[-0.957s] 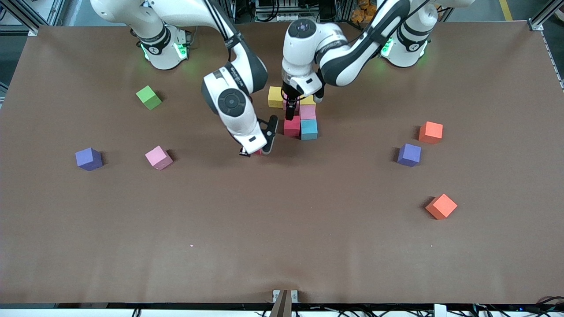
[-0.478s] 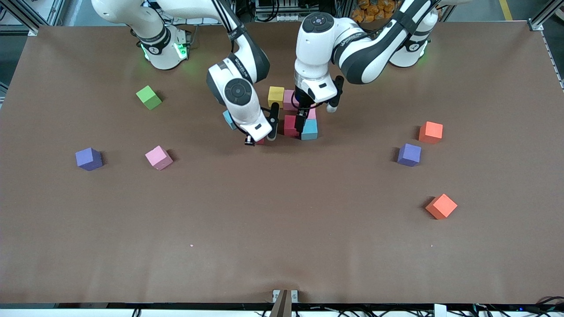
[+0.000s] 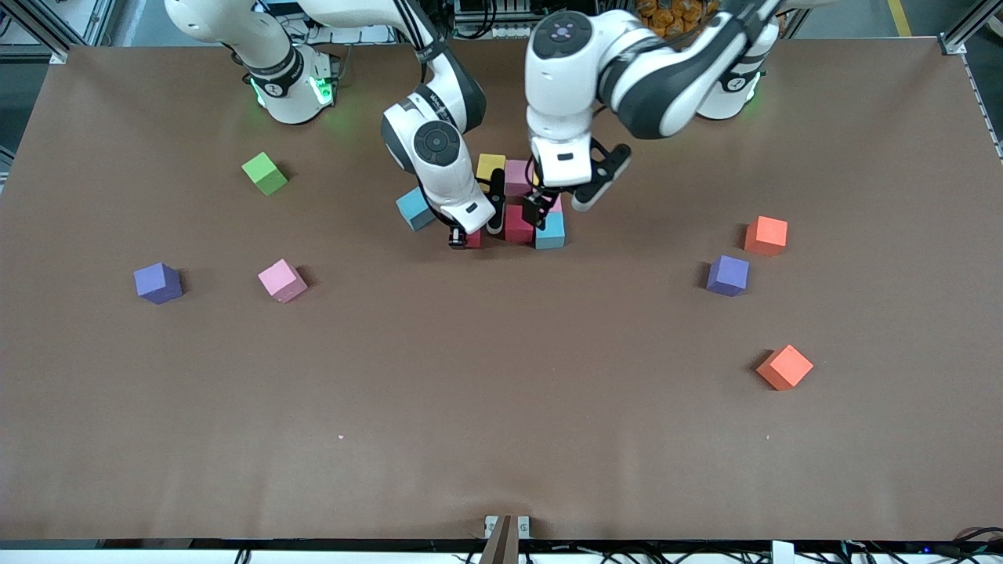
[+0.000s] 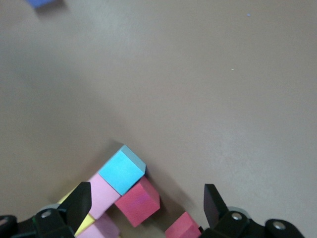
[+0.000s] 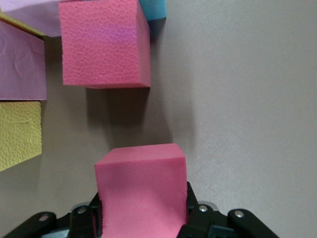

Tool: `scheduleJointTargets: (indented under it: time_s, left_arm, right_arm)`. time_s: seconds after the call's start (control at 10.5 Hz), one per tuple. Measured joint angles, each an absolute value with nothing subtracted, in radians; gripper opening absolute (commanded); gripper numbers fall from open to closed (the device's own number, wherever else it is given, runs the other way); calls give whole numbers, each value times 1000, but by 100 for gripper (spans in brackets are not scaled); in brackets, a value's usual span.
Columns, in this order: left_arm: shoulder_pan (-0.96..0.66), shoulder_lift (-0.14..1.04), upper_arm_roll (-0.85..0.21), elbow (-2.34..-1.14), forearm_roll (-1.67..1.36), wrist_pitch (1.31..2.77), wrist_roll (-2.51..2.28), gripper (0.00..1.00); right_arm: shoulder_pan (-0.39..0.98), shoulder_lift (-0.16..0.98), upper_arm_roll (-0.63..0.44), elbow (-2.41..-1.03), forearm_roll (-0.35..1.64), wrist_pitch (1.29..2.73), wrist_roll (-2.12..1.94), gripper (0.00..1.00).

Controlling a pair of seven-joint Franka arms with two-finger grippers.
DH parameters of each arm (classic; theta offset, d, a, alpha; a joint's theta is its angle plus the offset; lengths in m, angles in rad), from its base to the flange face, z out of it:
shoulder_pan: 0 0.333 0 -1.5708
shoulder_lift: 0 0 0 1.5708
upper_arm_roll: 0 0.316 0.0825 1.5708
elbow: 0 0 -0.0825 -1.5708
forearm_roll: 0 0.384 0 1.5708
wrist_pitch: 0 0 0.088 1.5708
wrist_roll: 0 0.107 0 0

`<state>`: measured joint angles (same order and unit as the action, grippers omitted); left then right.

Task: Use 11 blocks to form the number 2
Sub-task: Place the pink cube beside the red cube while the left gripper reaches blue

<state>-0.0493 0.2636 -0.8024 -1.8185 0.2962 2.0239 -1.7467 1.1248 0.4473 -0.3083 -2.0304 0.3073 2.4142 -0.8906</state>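
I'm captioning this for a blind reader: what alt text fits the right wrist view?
The right gripper holds a red block just above the brown table, lined up with a second red block. Pink, yellow and light blue blocks sit alongside.

Right end effector (image 3: 468,235) clamped, left (image 3: 541,210) spread.

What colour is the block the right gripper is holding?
Red. The right gripper grips a red block; the right wrist view shows it best.

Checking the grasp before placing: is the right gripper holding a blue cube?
No, the right gripper is shut on a red cube.
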Motion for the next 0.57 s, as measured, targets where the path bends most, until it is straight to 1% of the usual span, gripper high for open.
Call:
scheduleJointTargets:
  time_s: [0.19, 0.57]
  left_arm:
    - [38, 264, -801, -1774, 250, 1946, -1449, 100]
    - [231, 275, -796, -1777, 242, 1861, -841, 100]
  right_arm:
    - [1141, 448, -305, -2045, 334, 2450, -890, 0]
    - [1170, 455, -303, -2065, 422, 2492, -888, 0]
